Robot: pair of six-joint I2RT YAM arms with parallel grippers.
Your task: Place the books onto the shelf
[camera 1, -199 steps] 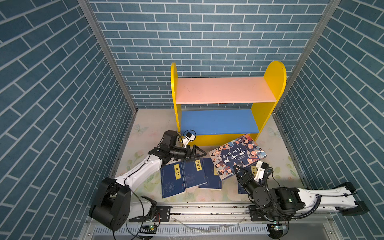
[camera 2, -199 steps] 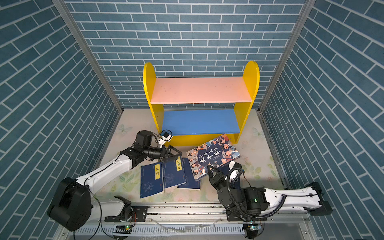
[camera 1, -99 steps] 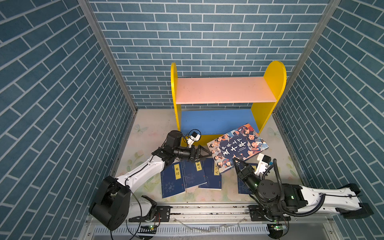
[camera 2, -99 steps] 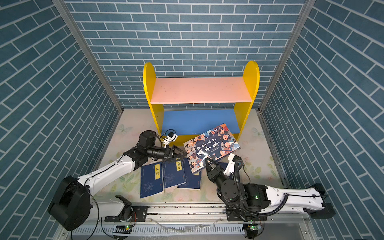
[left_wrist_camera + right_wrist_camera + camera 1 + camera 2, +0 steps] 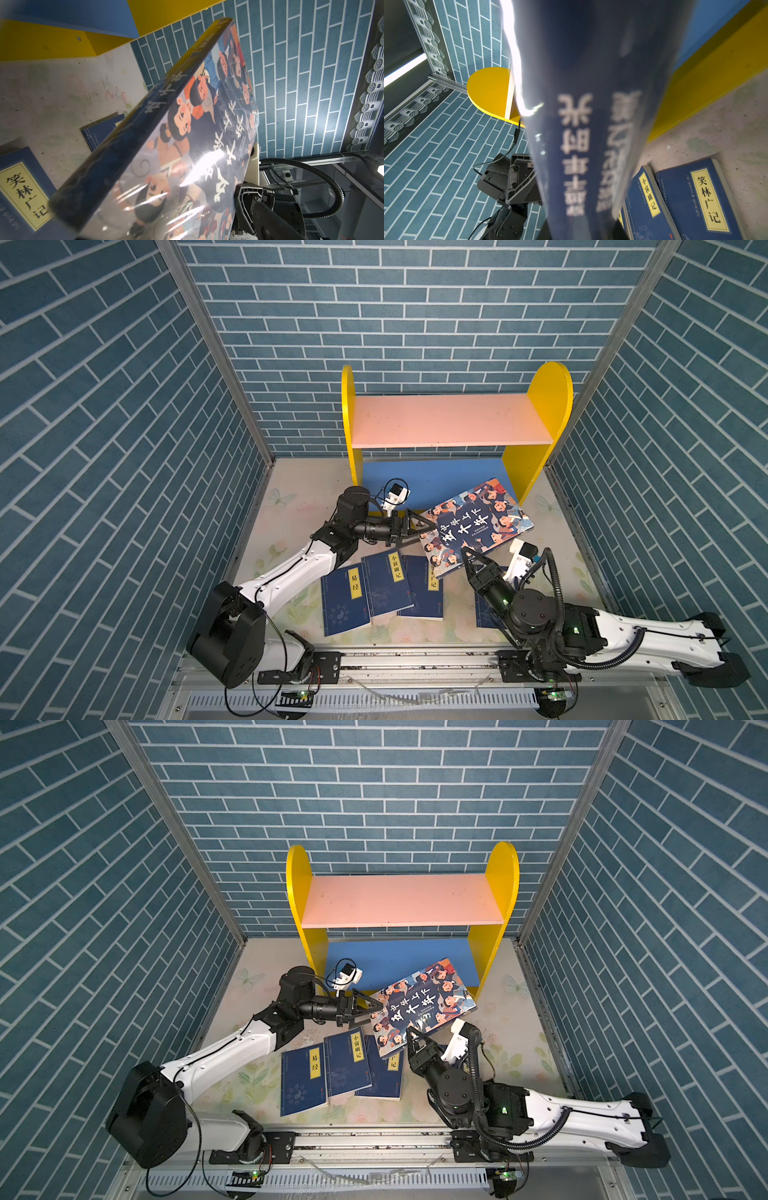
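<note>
Right gripper (image 5: 476, 560) is clamping the cartoon-faced book (image 5: 478, 518) by its near edge; left gripper (image 5: 424, 531) is gaping wide at its spine, before the blue lower board (image 5: 432, 477).

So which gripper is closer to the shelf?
Left. The left gripper hangs open well above the table, in front of the shelf. The right gripper is farther from it, shut on the near edge of the cartoon book, which reaches toward the shelf.

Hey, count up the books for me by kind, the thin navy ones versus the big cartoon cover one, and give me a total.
Thin navy books: 4
Cartoon-cover book: 1
Total: 5
</note>
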